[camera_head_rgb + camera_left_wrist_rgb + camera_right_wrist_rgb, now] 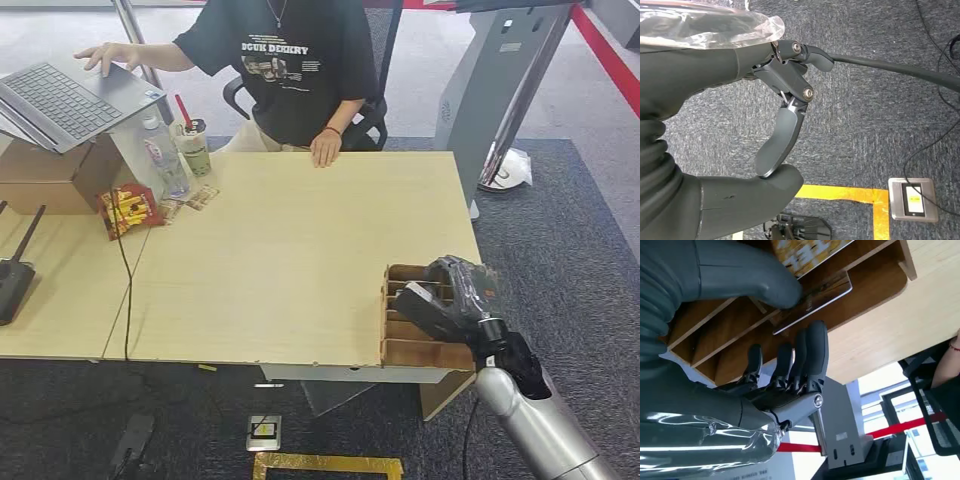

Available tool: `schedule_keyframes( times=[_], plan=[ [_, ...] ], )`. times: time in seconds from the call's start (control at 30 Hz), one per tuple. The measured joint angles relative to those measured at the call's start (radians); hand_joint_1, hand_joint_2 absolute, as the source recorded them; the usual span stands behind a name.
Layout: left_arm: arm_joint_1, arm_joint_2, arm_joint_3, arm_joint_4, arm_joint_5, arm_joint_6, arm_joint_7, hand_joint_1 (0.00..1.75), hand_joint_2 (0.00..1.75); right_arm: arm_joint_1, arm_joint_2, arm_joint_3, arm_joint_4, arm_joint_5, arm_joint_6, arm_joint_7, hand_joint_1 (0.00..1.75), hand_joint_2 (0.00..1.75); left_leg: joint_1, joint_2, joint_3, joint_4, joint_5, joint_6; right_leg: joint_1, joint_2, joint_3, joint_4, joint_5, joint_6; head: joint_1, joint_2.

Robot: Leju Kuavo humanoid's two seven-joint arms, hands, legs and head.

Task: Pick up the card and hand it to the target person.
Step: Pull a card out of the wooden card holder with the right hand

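My right hand [451,295] sits over the wooden slotted holder [400,340] at the table's [302,250] near right corner, hiding most of its slots. In the wrist view my thumb [764,282] and fingers are on either side of the card [817,297], not yet pinching it; the card's far end stays tucked in a slot. My left hand [753,125] hangs above grey carpet, fingers curled in, holding nothing. The seated person's [302,60] head is cut off.

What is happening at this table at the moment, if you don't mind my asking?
The robot's right hand is at the slotted wooden card holder on the near corner of the table. In the right wrist view its thumb and fingers are open on either side of a card that sits in a slot. The left hand hangs over the carpet with its fingers curled on nothing. A seated person waits across the table.
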Motion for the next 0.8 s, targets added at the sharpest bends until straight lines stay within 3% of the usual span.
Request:
schedule_keyframes(
  times=[0.07,0.2,0.23,0.8],
  plan=[
    [0.0,0.0,0.0,0.0,0.001,0.0,0.0,0.0,1.75,-0.001,0.0,0.0,0.004,0.016,-0.001,0.005,1.05,1.75,0.0,0.0,0.0,0.0,0.0,0.0,0.0,0.0,0.0,0.0,0.0,0.0,0.0,0.0],
    [0.0,0.0,0.0,0.0,0.003,0.0,0.0,0.0,1.75,-0.004,0.0,0.001,0.017,0.07,-0.006,0.02,1.63,1.75,0.0,0.0,0.0,0.0,0.0,0.0,0.0,0.0,0.0,0.0,0.0,0.0,0.0,0.0],
    [0.0,0.0,0.0,0.0,0.003,0.0,0.0,0.0,1.75,-0.006,0.0,0.001,0.02,0.078,-0.007,0.023,1.69,1.75,0.0,0.0,0.0,0.0,0.0,0.0,0.0,0.0,0.0,0.0,0.0,0.0,0.0,0.0],
    [0.0,-0.001,0.0,0.0,0.0,0.001,0.004,0.0,1.75,-0.022,0.003,-0.012,0.022,0.084,-0.013,0.024,1.69,1.75,0.0,0.0,0.0,0.0,0.0,0.0,0.0,0.0,0.0,0.0,0.0,0.0,0.0,0.0]
  ],
)
